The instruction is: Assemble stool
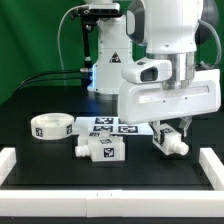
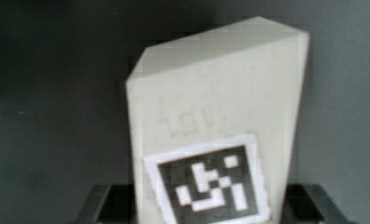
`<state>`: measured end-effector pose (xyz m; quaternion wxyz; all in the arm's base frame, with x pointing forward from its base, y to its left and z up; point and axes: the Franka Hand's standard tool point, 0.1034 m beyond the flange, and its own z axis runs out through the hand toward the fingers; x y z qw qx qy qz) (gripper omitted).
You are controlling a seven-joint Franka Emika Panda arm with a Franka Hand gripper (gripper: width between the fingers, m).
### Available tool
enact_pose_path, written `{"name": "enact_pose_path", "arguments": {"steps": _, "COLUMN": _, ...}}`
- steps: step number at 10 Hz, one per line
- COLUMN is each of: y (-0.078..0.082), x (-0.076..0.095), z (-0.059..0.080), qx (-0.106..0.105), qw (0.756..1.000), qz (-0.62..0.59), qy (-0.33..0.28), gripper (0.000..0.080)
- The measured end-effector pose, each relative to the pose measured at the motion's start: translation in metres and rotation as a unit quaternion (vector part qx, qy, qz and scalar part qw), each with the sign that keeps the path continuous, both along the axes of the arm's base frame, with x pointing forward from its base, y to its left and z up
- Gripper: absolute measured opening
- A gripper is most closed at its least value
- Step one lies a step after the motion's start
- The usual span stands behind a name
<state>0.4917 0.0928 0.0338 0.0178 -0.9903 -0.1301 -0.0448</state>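
Clamping leg (image 2: 217, 100) between pincer (image 1: 168, 134) jaws, seat (image 1: 50, 127) apart.

You count one round seat disc (image 1: 45, 127) and two block legs: one loose leg (image 1: 100, 151) on the table and one held leg (image 1: 168, 146) at the single gripper (image 1: 172, 134). There is one marker board (image 1: 108, 125); the arm covers part of it, so you cannot count its tags. White border rail (image 1: 110, 188) shows along three sides. The wrist view shows one leg with one square tag (image 2: 207, 180).
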Motion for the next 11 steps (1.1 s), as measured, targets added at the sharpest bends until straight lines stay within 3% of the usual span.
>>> {"name": "enact_pose_path", "arguments": {"steps": 1, "y": 0.006, "x": -0.013, "z": -0.003, "qx": 0.008, "qw": 0.999, "qz": -0.036, "qy": -0.009, "gripper": 0.0323}}
{"name": "enact_pose_path", "arguments": {"steps": 3, "y": 0.012, "x": -0.035, "z": 0.006, "qx": 0.018, "qw": 0.995, "qz": -0.098, "qy": -0.018, "gripper": 0.0323}}
{"name": "enact_pose_path", "arguments": {"steps": 4, "y": 0.012, "x": -0.047, "z": 0.002, "qx": 0.019, "qw": 0.995, "qz": -0.097, "qy": -0.020, "gripper": 0.0323}}
{"name": "enact_pose_path", "arguments": {"steps": 7, "y": 0.014, "x": -0.047, "z": 0.000, "qx": 0.020, "qw": 0.995, "qz": -0.101, "qy": -0.015, "gripper": 0.0323}}
{"name": "enact_pose_path", "arguments": {"steps": 9, "y": 0.026, "x": -0.069, "z": -0.008, "qx": 0.020, "qw": 0.991, "qz": -0.135, "qy": 0.003, "gripper": 0.0323}}
{"name": "enact_pose_path", "arguments": {"steps": 11, "y": 0.025, "x": -0.083, "z": -0.016, "qx": 0.020, "qw": 0.991, "qz": -0.131, "qy": -0.005, "gripper": 0.0323}}
